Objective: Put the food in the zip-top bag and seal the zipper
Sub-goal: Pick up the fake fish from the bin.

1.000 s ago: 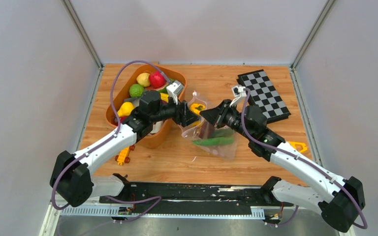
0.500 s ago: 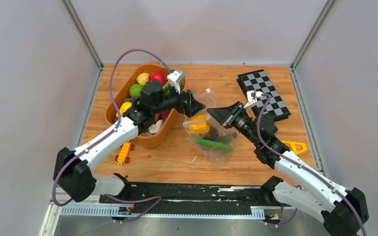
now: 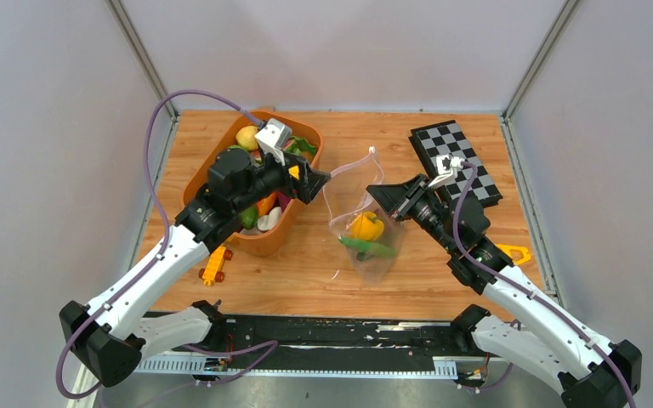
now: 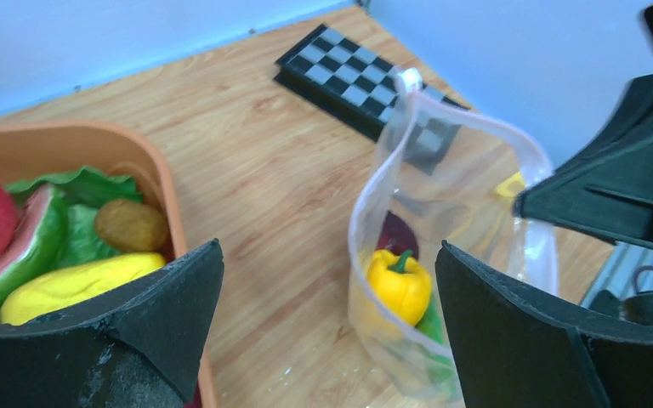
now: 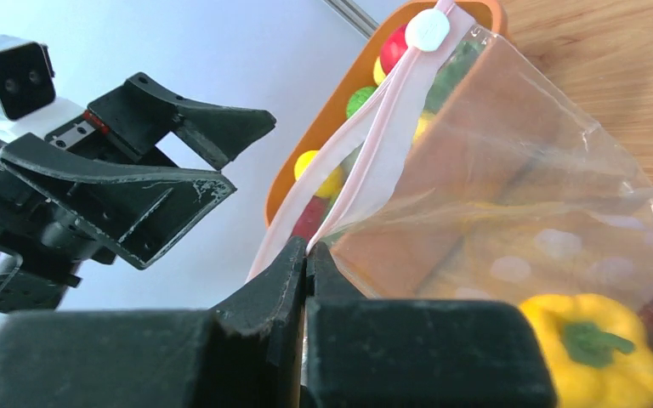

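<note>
The clear zip-top bag (image 3: 364,228) hangs upright with its mouth open, its bottom clear of the table. Inside lie a yellow pepper (image 3: 366,225), a green cucumber (image 3: 371,248) and a purple piece (image 4: 400,234). My right gripper (image 3: 379,194) is shut on the right side of the zipper (image 3: 353,161). In the right wrist view my right gripper (image 5: 306,248) pinches the pinkish strip (image 5: 374,153) below its white slider (image 5: 428,28). My left gripper (image 3: 319,178) is open and empty, just left of the bag mouth. In the left wrist view the bag (image 4: 451,212) hangs beyond the spread fingers (image 4: 170,314).
The orange tub (image 3: 302,136) of toy fruit and vegetables stands at the left under my left arm. A yellow toy car (image 3: 212,264) lies in front of it. A checkerboard (image 3: 455,161) lies at the back right, with a yellow-orange piece (image 3: 514,252) at the right edge.
My left gripper has drawn back left, away from the bag, toward the tub. My right gripper has pulled right and lifted the bag upright; the food slid to its bottom.
</note>
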Controlling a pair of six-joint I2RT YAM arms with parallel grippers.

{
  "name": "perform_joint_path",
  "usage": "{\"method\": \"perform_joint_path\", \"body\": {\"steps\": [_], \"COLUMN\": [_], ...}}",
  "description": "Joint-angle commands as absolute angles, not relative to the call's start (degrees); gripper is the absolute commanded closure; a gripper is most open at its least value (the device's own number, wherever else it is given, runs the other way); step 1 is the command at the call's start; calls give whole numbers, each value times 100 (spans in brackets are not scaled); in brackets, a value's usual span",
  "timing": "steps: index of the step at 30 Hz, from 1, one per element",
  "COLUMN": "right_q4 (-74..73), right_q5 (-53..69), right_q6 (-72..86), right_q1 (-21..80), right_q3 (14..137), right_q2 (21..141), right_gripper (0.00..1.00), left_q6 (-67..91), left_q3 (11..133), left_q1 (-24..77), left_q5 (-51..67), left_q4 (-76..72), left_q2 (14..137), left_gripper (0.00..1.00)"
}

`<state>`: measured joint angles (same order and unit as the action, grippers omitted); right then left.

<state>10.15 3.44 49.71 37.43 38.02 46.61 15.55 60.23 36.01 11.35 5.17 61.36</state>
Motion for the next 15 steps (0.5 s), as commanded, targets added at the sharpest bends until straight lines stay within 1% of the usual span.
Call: {"method": "perform_joint_path", "body": {"steps": [1, 7, 9, 12, 15], "right_q4": [864, 32, 20, 110, 100], "right_q5": [219, 24, 31, 135, 241], "right_q6": [4450, 3778, 3773, 3833, 3828], "right_q1": [3725, 3719, 3721, 3722, 3725], "right_q3": [4199, 4636, 4594, 4507, 4506], "right_q2": [4583, 4665, 4662, 4694, 4754], "right_gripper": [100, 100, 100, 100, 100], "left_q6": [1221, 915, 823, 613, 100], "left_q3": [6054, 6327, 6407, 6613, 6747], "left_q1": [3622, 3566, 3424, 3038, 2682], "left_q5": [302, -1215, -1419, -1366, -1535], "left_q4": [1093, 1867, 1978, 2249, 2420], "left_q2": [6173, 6374, 6510, 6813, 7241], "left_gripper": [0, 0, 0, 0, 0]}}
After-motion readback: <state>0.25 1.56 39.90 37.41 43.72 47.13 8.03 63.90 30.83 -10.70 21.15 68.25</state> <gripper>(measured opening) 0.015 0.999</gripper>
